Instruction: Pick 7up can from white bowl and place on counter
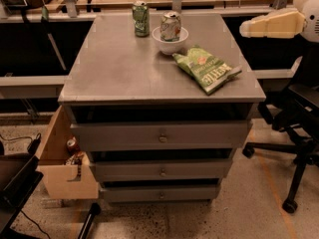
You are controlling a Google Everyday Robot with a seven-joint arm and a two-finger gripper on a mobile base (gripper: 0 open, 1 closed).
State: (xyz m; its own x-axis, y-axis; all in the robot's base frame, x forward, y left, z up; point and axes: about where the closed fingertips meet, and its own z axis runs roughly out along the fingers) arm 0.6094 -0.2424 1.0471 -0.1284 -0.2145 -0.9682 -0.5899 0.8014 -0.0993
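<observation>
- At the back of the counter (124, 68), right of middle, the 7up can (170, 26) stands upright inside the white bowl (170, 46), silver top up.
- White bowl rests on the counter near the far edge; the can pokes well above its rim.
- Darker green can (141, 19) stands upright on the counter just left of the bowl, apart from it.
- Green chip bag (207, 67) lies flat to the front-right of the bowl, 1 corner near the bowl; cannot tell if they touch.
- Gripper (249, 29) is at upper right on a cream-coloured arm, out past the counter's right edge, pointing left toward it, well apart from bowl and 7up can.
- Gripper state, apart or together: cannot tell.
- Counter tops a grey cabinet with 3 drawers, each with 1 small knob; top knob (163, 138).
- Light-brown open box (62, 171) sits against the cabinet's left side, low down, with a red can (73, 144) inside.
- Black office chair (299, 133) stands on the floor right of the cabinet, below the arm.
</observation>
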